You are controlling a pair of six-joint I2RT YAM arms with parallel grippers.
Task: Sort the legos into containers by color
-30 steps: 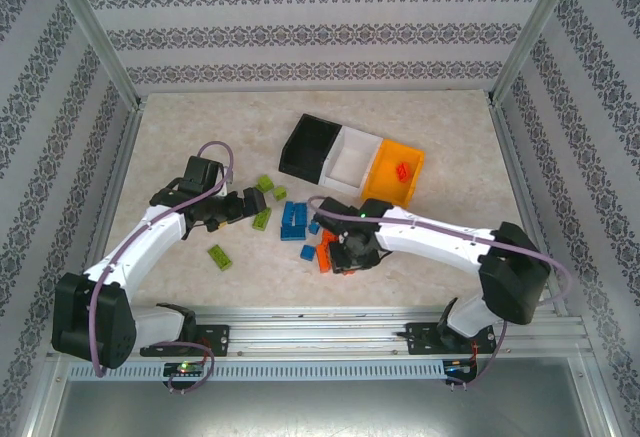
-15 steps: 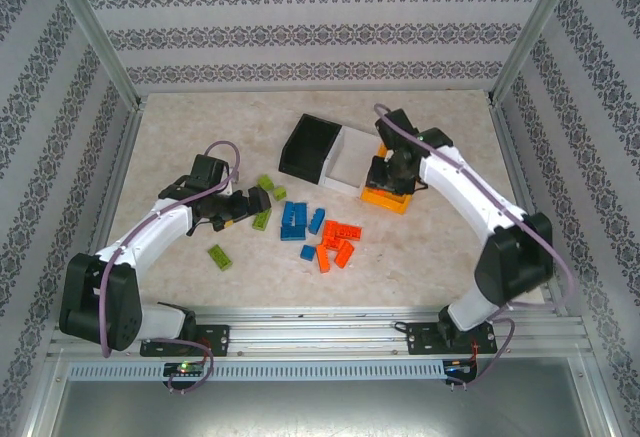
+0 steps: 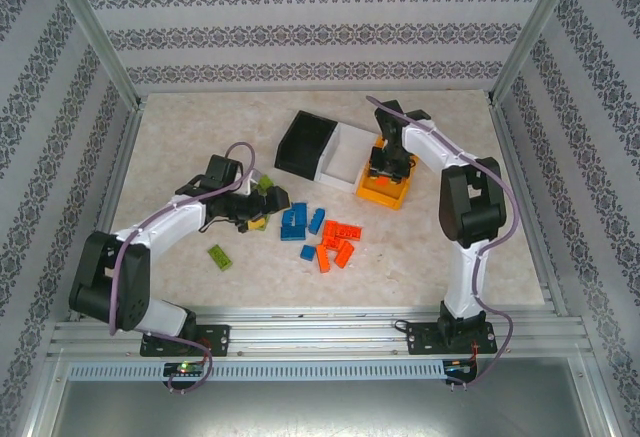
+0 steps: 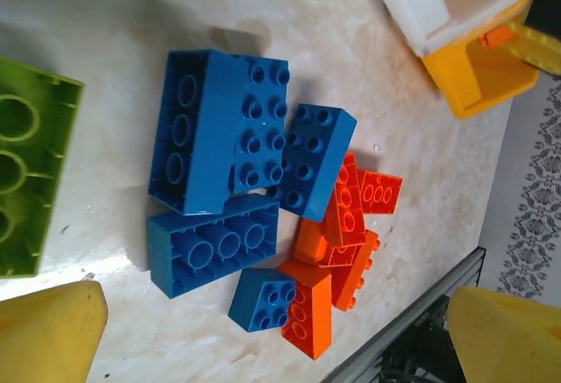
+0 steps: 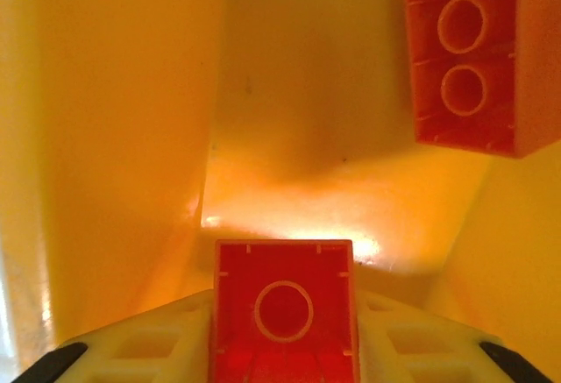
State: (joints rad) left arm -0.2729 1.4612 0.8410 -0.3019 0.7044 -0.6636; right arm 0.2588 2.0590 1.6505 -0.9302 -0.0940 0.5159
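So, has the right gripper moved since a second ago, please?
Yes: the right gripper went from the loose orange-red legos up and right in the top view into the orange-yellow bin, carrying a brick.

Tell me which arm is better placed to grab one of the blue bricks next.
Left, most likely. The left gripper hangs open right beside the blue bricks, fingers spread. The right gripper is down inside the orange-yellow bin, still letting go of an orange-red brick.

No text, label or number is legible — not on any surface.
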